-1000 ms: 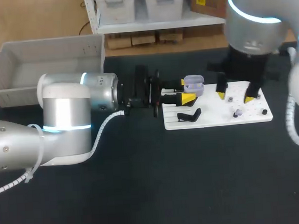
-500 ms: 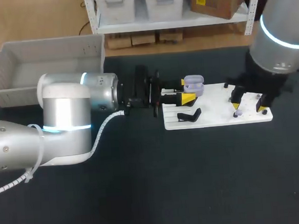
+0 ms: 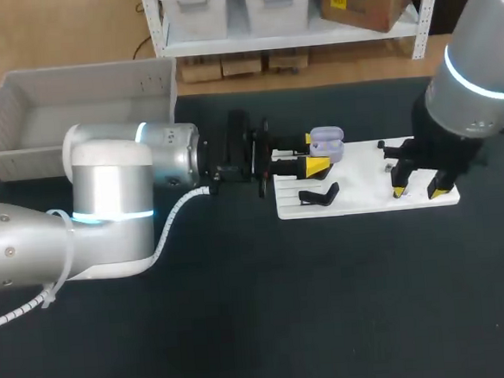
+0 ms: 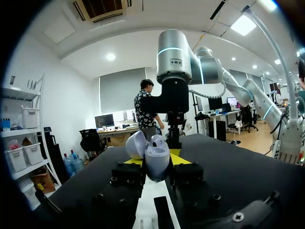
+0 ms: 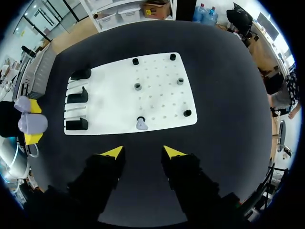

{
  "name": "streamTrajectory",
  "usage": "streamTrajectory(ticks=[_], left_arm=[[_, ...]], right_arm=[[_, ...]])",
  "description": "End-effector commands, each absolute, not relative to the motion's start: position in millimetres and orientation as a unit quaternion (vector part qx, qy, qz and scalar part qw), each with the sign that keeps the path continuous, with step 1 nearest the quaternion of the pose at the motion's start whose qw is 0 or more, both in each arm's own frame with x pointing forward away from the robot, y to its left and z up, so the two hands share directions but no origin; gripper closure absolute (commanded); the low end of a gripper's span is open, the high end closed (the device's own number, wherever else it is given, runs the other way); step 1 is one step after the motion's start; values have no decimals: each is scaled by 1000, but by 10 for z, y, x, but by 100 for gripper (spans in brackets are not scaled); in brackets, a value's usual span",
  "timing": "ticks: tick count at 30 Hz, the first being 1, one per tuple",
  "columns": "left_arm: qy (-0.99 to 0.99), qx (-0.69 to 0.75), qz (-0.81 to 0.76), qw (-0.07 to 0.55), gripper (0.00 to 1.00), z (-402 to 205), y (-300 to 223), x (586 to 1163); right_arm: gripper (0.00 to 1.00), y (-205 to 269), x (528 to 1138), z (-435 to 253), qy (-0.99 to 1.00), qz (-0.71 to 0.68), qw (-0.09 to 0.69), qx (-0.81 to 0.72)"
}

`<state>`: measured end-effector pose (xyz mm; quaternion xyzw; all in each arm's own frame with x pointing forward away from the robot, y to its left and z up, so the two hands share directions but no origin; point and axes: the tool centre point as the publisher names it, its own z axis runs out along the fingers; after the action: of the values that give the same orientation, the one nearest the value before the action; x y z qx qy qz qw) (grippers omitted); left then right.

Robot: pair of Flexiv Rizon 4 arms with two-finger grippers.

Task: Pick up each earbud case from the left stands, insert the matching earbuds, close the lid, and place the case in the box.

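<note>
A lavender earbud case (image 3: pixel 328 140) with its lid raised is held level over the left end of the white board (image 3: pixel 365 200); my left gripper (image 3: pixel 314 152) is shut on it. In the left wrist view the case (image 4: pixel 157 153) sits between the yellow tips, its lid (image 4: pixel 135 143) tipped aside. My right gripper (image 3: pixel 418 192) hangs open over the board's right front part. Seen from its wrist, the right gripper (image 5: pixel 143 152) holds nothing, and a lavender earbud (image 5: pixel 141 125) stands on a peg just ahead of the fingers, near the board's (image 5: pixel 157 90) edge.
Black stands (image 5: pixel 77 97) line the board's left end, one of them (image 3: pixel 320 195) just in front of the held case. Small black and grey pegs (image 5: pixel 180 81) dot the board's right half. A grey box (image 3: pixel 21 106) stands at the table's back left.
My right arm has moved right and toward the board's front edge, and its gripper now sits over the earbud's corner. The left arm and the case have stayed put.
</note>
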<state>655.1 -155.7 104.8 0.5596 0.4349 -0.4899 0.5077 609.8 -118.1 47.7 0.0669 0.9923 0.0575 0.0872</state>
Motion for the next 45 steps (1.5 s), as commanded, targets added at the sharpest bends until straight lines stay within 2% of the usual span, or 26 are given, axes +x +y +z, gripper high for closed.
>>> streamTrajectory(ticks=[1,13,34,45], left_arm=[[435,560,-490,507,100,1048,-1559,6555],[435,560,-490,507,100,1048,-1559,6555],[435,560,-490,507,100,1048,-1559,6555],[435,560,-490,507,100,1048,-1559,6555]], right_arm=[[52,-1197,6164,369,992,67,87,69],[54,-1102,6289,248,990,88,79,73],[67,-1155,6422,152,989,97,68,88],[80,-1149,6437,114,989,97,61,88]])
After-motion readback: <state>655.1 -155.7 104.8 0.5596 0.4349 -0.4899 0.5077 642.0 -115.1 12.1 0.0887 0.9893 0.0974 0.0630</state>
